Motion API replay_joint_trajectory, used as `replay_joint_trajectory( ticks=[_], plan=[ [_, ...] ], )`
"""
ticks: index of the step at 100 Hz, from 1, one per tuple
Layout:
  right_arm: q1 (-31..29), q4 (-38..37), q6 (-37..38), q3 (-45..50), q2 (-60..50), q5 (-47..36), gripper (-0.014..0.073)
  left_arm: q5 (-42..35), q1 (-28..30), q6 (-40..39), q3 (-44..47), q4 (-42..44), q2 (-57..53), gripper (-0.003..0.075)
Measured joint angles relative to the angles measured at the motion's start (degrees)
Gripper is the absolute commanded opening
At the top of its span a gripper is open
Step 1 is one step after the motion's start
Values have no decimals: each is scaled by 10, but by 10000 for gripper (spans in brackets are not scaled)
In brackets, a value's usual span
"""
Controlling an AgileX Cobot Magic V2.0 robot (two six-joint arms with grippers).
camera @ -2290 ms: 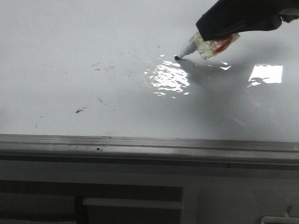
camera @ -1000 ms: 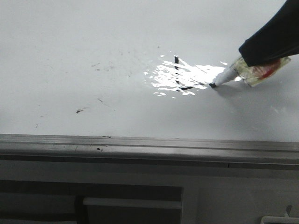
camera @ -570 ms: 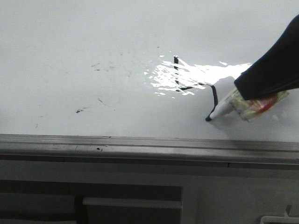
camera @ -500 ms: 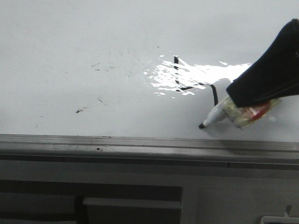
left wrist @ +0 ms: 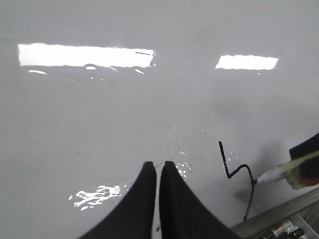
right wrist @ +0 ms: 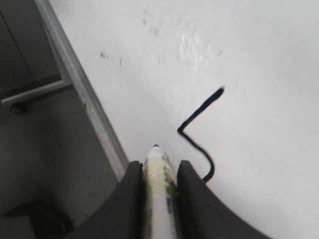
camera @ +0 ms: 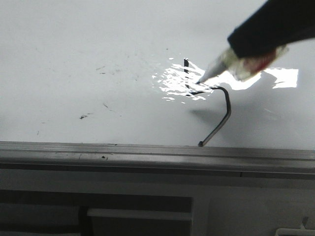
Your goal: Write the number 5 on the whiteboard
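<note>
- Right gripper (right wrist: 158, 186) pinches a marker (right wrist: 159, 189) w/ both black fingers tight on the barrel; left gripper (left wrist: 158, 172) has its fingers pressed together, nothing between them.
- Whiteboard (camera: 74, 49): biggest thing, glossy white, fills most of front view; grey aluminium edge rail (camera: 147, 155) runs along its near side.
- Number 5 (camera: 216, 105): unfinished, thin black strokes on right-centre of the board – short upright, bar, then long hooked tail ending just short of the rail.
- Front view only: marker tip (camera: 201, 81) is over the glare patch (camera: 179, 81), near the upright stroke; contact w/ board can't be told.
- Left wrist view only: two ceiling-light reflections on the board, plus spare markers (left wrist: 279, 230) lying beyond the rail; the 5 (left wrist: 239, 174) and right arm's marker (left wrist: 276, 173) sit off to the side, well apart from left fingers.
- Right wrist view only: barrel wrapped in yellowish tape, dark tip pointing toward the strokes (right wrist: 197, 134); rail (right wrist: 79, 89) close beside.
- Room: wide bare board on the left side, only faint smudges (camera: 86, 116); little room between tail end and rail.
</note>
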Motion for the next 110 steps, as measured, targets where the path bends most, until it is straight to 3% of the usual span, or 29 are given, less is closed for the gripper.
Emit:
replay_joint_trajectory(
  ticks=[49, 110],
  plan=[
    [-1, -5, 0, -7, 33, -70, -42, 0, 0, 0, 0, 0, 0, -20],
    [-1, 0, 0, -10, 77, -90, -42, 0, 0, 0, 0, 0, 0, -20]
  ],
)
